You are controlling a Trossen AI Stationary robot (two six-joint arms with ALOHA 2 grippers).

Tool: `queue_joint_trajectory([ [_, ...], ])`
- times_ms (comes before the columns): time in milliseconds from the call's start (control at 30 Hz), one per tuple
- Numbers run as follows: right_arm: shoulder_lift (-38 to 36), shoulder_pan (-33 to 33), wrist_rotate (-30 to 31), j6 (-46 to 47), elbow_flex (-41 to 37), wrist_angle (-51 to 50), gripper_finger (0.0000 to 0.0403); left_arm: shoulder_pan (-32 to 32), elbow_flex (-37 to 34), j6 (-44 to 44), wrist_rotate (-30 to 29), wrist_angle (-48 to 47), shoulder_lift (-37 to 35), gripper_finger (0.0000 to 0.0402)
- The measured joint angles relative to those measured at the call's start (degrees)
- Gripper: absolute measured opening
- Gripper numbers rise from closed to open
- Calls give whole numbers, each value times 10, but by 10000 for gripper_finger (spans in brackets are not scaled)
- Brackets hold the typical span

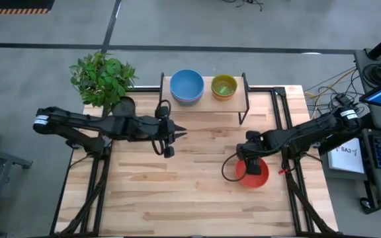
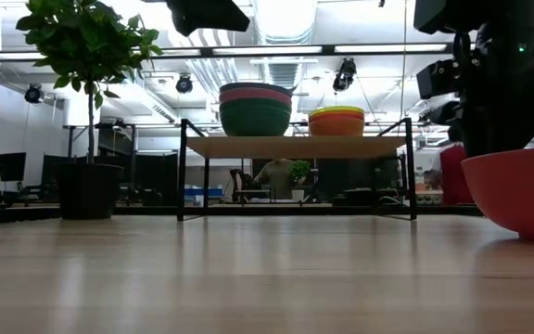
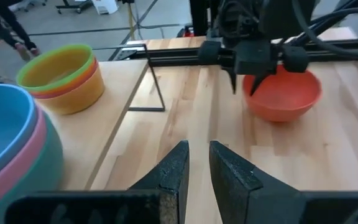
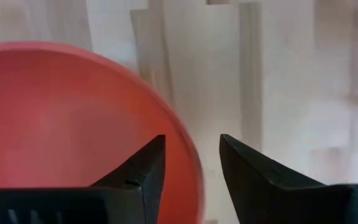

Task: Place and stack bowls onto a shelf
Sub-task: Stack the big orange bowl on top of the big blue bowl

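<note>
The shelf [image 1: 207, 104] stands at the table's far edge. On it sits a large stack with blue on top, then pink and teal [image 2: 255, 111], and a small stack of lime, yellow and orange bowls [image 3: 64, 78]. No purple bowl shows. A red bowl [image 1: 253, 175] rests on its base on the table, right of middle. My right gripper [image 4: 192, 158] is open, above that bowl's far rim, pointing down. My left gripper [image 1: 177, 135] hovers in front of the shelf's left half, level, open by a narrow gap, holding nothing. My right gripper comes at the red bowl's rim [image 4: 188, 155] from above, one finger over the bowl's inside and the other outside over the wood. Whether either finger touches the rim, I cannot tell. The bowl sits upright on the table.
A potted plant [image 1: 102, 79] stands at the table's far left corner, left of the shelf. Bare wood [image 1: 177, 192] covers the table's near half. Black metal legs [image 2: 182, 172] carry the shelf, with open space under its top.
</note>
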Motion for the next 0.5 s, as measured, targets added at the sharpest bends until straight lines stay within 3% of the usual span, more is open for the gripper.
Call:
queue_joint_trajectory([
  [200, 0, 0, -8, 5, -21, 43, 101, 0, 0, 6, -25, 1, 10, 46],
  [367, 0, 0, -8, 7, -18, 47, 23, 0, 0, 6, -54, 1, 10, 46],
  [500, 0, 0, -15, 20, -9, 46, 11, -1, 0, 1, -113, 2, 9, 46],
])
